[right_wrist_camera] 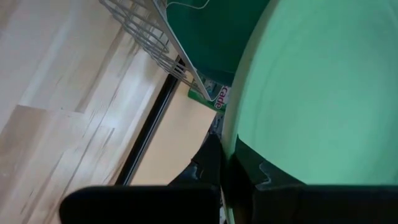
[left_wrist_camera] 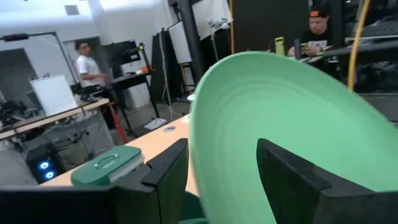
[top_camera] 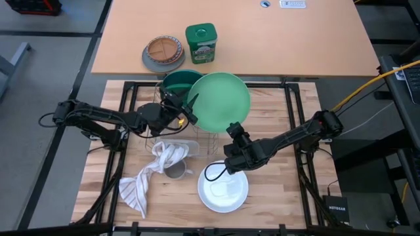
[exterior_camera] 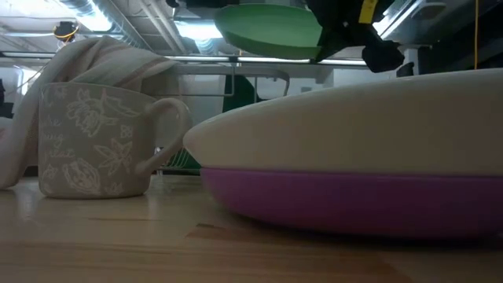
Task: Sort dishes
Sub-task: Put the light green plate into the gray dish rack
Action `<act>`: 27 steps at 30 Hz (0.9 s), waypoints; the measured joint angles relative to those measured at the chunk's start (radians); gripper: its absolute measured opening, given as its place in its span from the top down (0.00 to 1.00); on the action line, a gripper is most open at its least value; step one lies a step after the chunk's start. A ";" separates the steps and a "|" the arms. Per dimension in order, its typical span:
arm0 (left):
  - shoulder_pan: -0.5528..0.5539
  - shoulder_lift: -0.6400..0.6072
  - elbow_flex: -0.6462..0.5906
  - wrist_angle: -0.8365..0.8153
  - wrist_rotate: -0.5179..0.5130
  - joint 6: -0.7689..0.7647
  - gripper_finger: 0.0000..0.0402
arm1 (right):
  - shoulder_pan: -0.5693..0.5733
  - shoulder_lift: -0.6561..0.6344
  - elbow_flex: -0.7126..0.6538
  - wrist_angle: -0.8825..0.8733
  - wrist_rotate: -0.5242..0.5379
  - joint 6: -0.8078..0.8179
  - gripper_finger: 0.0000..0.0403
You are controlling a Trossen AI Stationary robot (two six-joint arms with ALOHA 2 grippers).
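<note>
From above, the teal plate (top_camera: 222,99) is seen held up in the air over the wire rack (top_camera: 172,134), with both arms at it. The left gripper (top_camera: 191,108) is open around the plate's rim on one side, and the right gripper (top_camera: 233,128) is at the rim on the other side. The left wrist view shows what the top view cannot: the rim of the teal plate (left_wrist_camera: 280,118) sits between the two dark fingers (left_wrist_camera: 163,171). In the right wrist view the plate's edge (right_wrist_camera: 311,93) is pinched by the right gripper (right_wrist_camera: 233,165). The darker green plate (top_camera: 177,80) is seen standing in the back of the rack. The white plate (top_camera: 223,190) lies on the front of the table (top_camera: 289,177). Only the low view shows that a purple plate (exterior_camera: 354,200) is stacked under the white plate (exterior_camera: 354,126). A patterned mug (exterior_camera: 90,141) is seen beside them, with a cloth (top_camera: 151,174) draped behind it. On the far table a green tin (top_camera: 201,43) and a tan divided plate (top_camera: 163,52) are seen.
</note>
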State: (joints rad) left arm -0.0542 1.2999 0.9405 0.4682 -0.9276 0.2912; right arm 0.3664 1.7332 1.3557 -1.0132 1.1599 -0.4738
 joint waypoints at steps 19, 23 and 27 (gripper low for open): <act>0.088 0.000 0.000 -0.017 0.001 -0.059 0.63 | 0.000 0.000 0.000 0.001 0.027 -0.008 0.98; 0.088 0.001 0.000 -0.030 0.019 -0.057 0.74 | 0.000 0.000 0.001 0.004 0.030 -0.029 0.98; 0.088 0.001 0.000 -0.070 0.051 -0.057 0.80 | 0.000 0.000 0.001 0.024 0.034 -0.046 0.98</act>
State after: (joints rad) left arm 0.0338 1.3006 0.9405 0.3979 -0.8768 0.2344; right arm 0.3660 1.7329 1.3567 -0.9888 1.1938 -0.5200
